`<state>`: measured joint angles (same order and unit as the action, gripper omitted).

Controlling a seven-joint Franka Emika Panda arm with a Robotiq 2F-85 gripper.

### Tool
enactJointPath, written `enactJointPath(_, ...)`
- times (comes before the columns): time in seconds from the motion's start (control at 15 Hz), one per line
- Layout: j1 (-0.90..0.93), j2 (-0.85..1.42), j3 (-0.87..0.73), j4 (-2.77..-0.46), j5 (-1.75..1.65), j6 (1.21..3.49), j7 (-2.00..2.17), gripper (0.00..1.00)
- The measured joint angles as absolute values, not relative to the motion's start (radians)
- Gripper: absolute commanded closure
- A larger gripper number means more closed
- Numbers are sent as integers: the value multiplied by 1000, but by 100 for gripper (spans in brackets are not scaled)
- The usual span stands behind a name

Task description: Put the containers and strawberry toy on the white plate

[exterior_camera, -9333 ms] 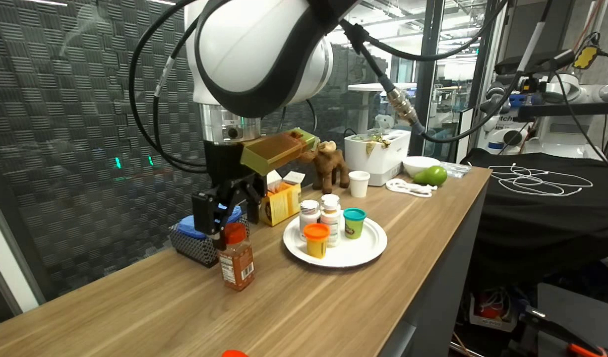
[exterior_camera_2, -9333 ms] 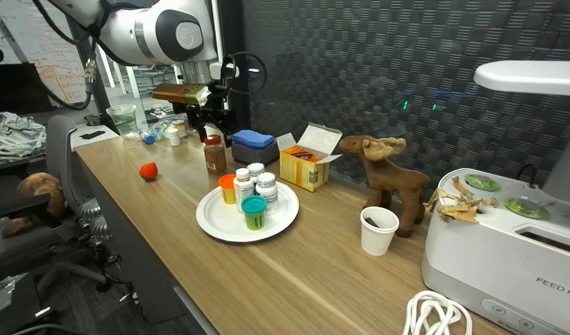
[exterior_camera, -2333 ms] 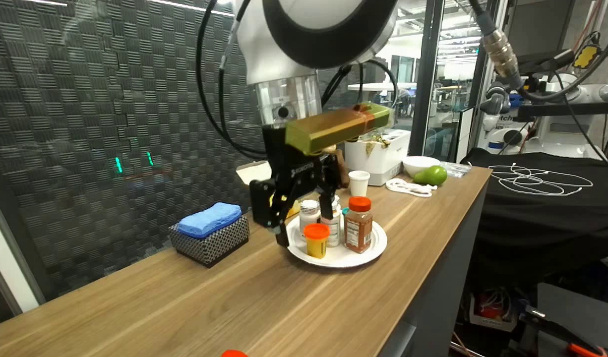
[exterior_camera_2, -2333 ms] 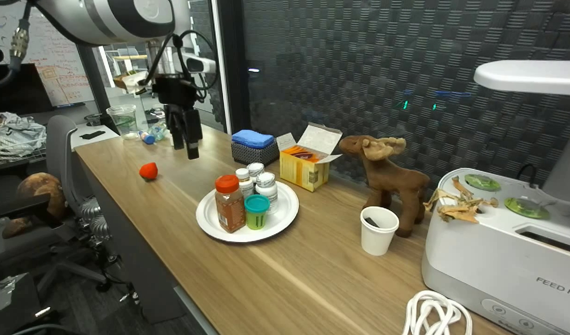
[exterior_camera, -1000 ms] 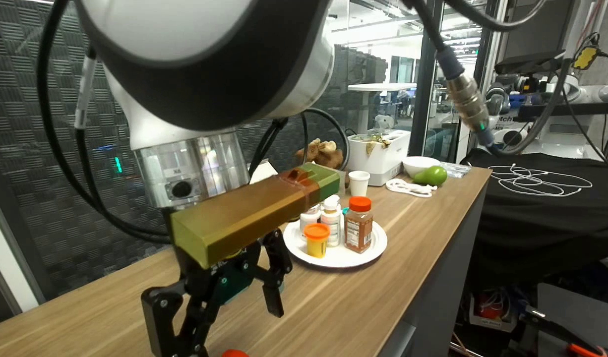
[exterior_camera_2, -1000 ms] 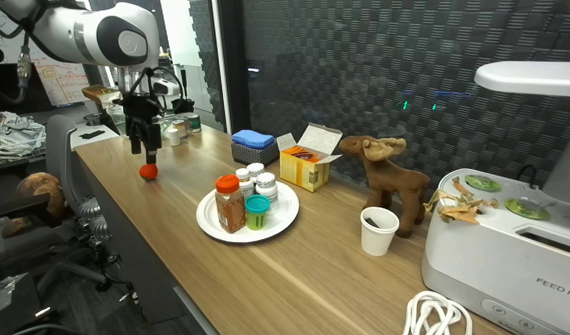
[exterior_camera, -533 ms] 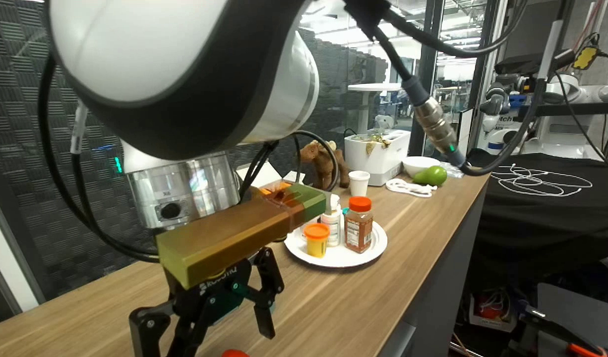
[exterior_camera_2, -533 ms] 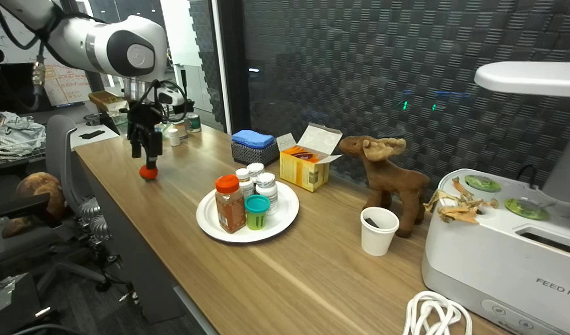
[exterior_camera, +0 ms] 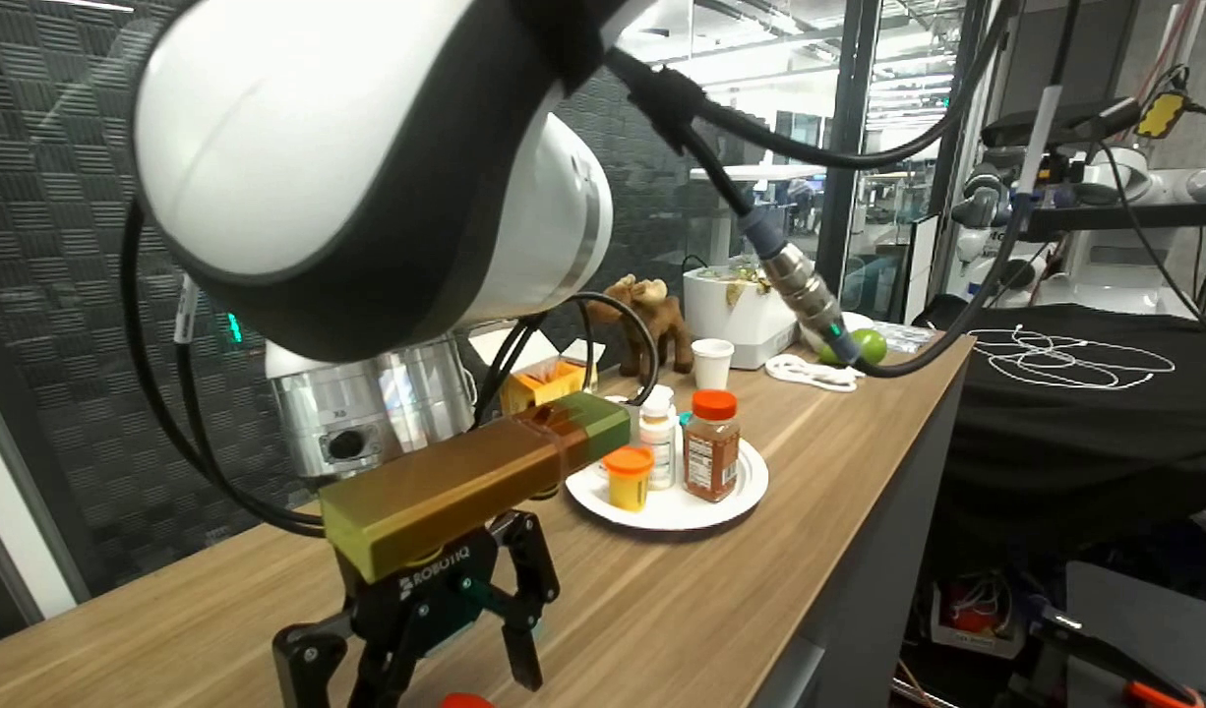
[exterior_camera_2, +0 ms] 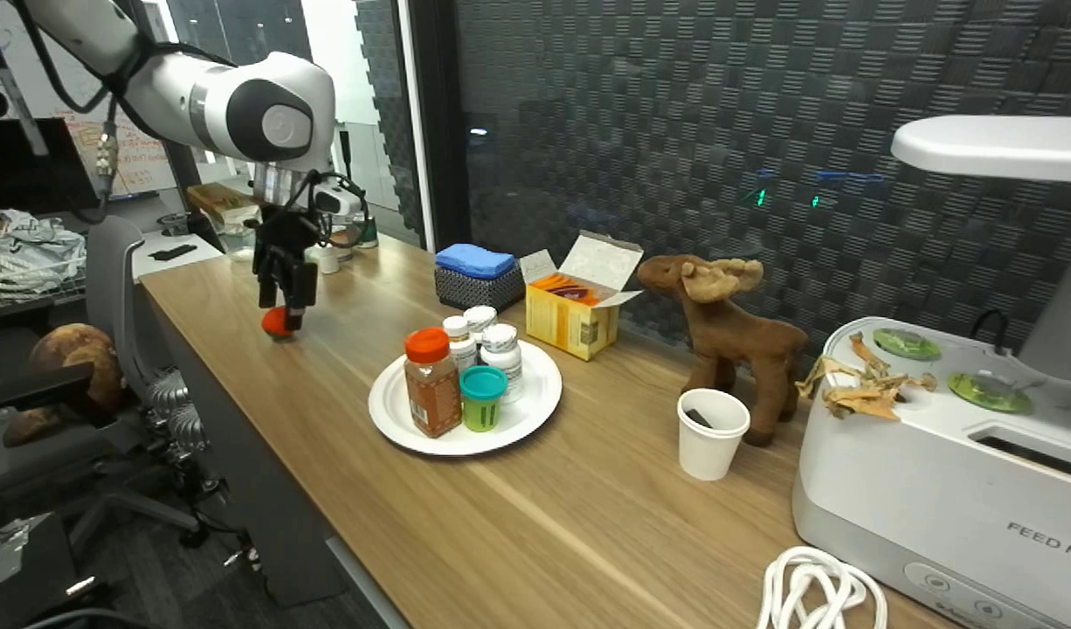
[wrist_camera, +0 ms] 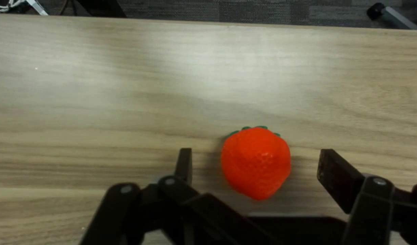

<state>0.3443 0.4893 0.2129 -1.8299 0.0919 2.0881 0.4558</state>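
The red strawberry toy lies on the wooden table, also seen in both exterior views. My gripper is open with a finger on each side of it, apart from it in the wrist view; the gripper is low over the toy. The white plate holds a red-lidded spice jar, a teal-lidded green tub, several white bottles and an orange-lidded yellow tub, all upright. The yellow tub is hidden behind the jar in an exterior view.
Along the wall stand a dark box with a blue cloth, an open yellow box, a toy moose and a paper cup. A white planter and white cord lie beyond. The table's edge runs near the toy.
The spice jar went from the table onto the plate and was let go. My gripper then moved away from the plate to the strawberry toy and came down around it, staying open.
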Motion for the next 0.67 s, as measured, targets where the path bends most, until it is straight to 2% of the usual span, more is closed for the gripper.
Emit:
enactJointPath(0.2,342,500,206,-1817,93,2082,455,63)
enactJointPath(0.33,341,503,205,-1812,93,2075,455,75)
enactJointPath(0.67,341,502,204,-1800,93,2063,455,75)
